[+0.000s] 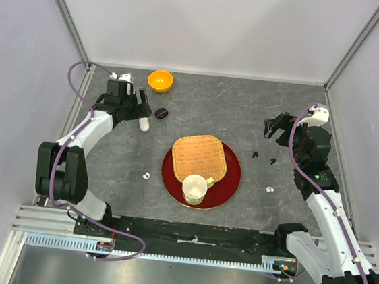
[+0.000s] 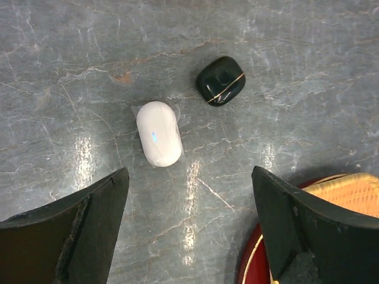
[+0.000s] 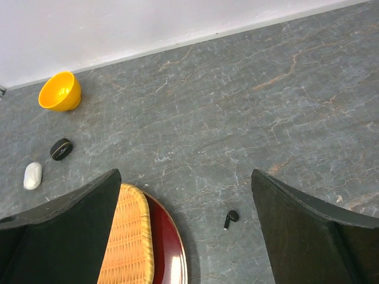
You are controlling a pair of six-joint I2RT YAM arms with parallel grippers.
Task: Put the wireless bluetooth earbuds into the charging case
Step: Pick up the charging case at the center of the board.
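Though tiny, white earbuds (image 1: pixel 146 175) and black earbuds (image 3: pixel 231 219)

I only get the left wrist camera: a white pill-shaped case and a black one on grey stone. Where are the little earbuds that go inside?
Observer: One white earbud lies left of the red plate.
Operator: And its partner?
Observer: The second white earbud lies right of that plate.
Operator: Any black ones?
Observer: Two, also on the right: one black earbud and another black earbud, both farther back than the white one.
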